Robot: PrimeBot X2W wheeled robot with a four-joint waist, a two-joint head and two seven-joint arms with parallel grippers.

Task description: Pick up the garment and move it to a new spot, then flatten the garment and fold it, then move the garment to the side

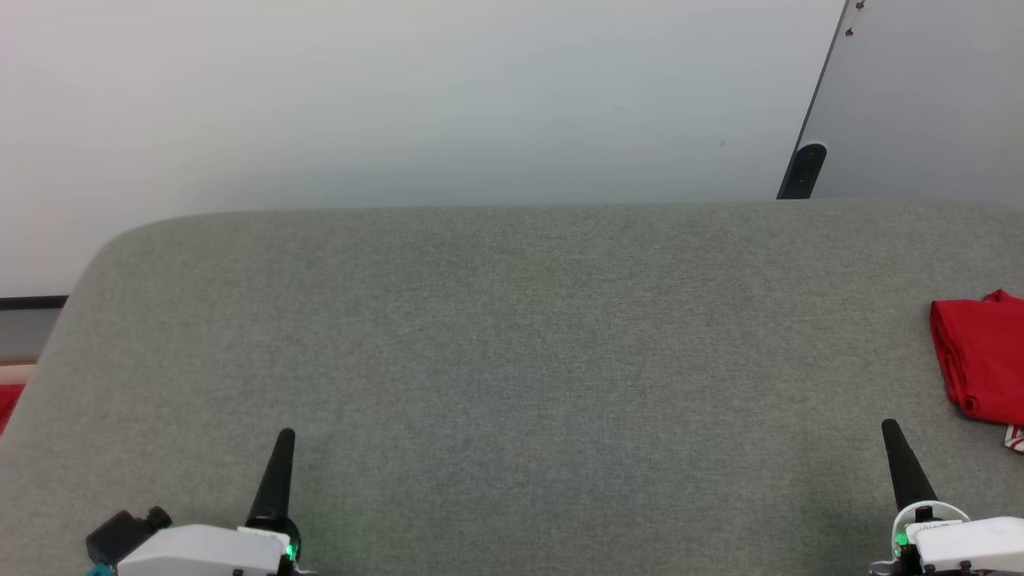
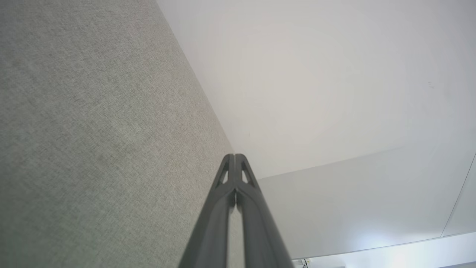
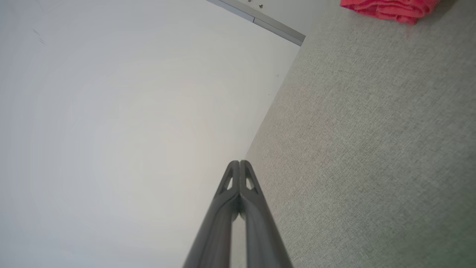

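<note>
Nearest to me, the left gripper (image 1: 285, 438) and the right gripper (image 1: 888, 428) are resting low over the near part of the grey pad (image 1: 512, 336). Each one is pressing its two fingers together and holding nothing. The jersey (image 1: 980, 360) is lying further out, at the right side of the pad, a little beyond the right gripper and well apart from the left one. It is looking like a compact red bundle, so I am judging that either the work is finished or the pickup is about to begin; I cannot tell which. If I am picking it up, I am planning to use the right arm, to open the fingers before coming down, and to pinch the near edge, not the whole pile. The head view is cutting off the jersey's right part, so any lettering is hidden and only a bit of striped trim (image 1: 1014, 438) is showing. Behind the pad a pale wall (image 1: 400, 96) is rising.
</note>
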